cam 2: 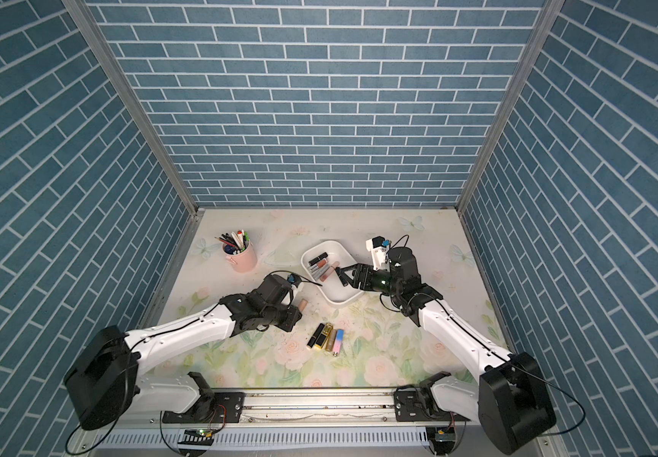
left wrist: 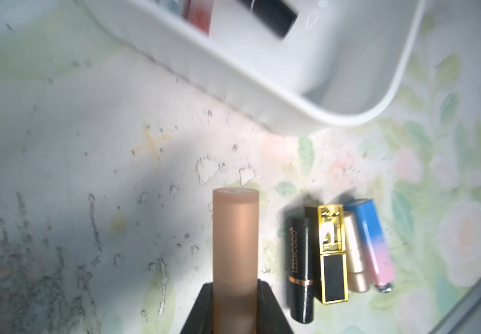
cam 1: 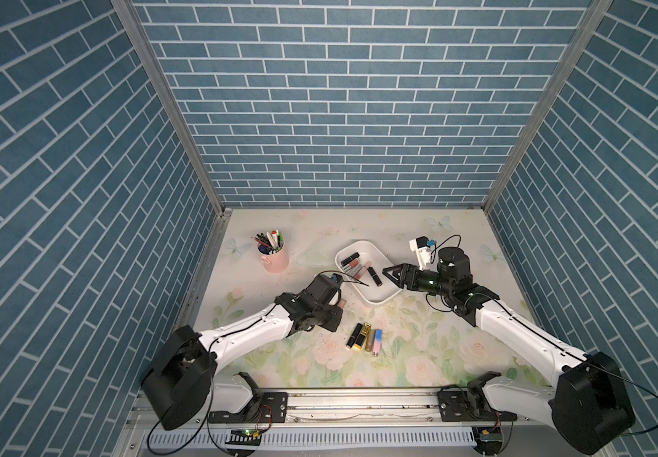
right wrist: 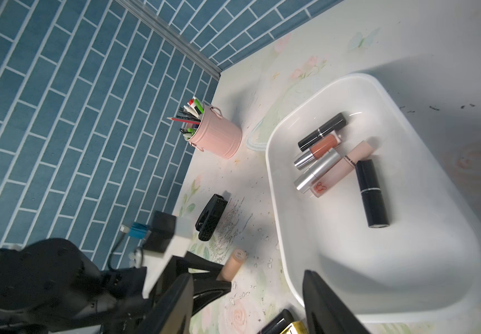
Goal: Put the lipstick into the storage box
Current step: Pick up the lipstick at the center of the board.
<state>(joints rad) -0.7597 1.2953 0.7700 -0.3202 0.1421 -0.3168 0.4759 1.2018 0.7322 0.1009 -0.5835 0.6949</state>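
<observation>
Clamping a peach lipstick (left wrist: 235, 240) between its fingers, the left end effector (left wrist: 235, 292) sits low over the surface (left wrist: 74, 144), close beside the storage box (cam 1: 380, 294). The right end effector (cam 1: 390, 277) is spread apart and empty over the box, which holds five tubes (right wrist: 334, 156). Four more lipsticks (cam 1: 365, 336) lie in a row on the surface.

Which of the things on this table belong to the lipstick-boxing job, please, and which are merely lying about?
Job: storage box; peach lipstick, clamped in the left jaws; four loose lipsticks in a row; lipsticks already boxed.
Lying about: pink pen cup with its pens.
</observation>
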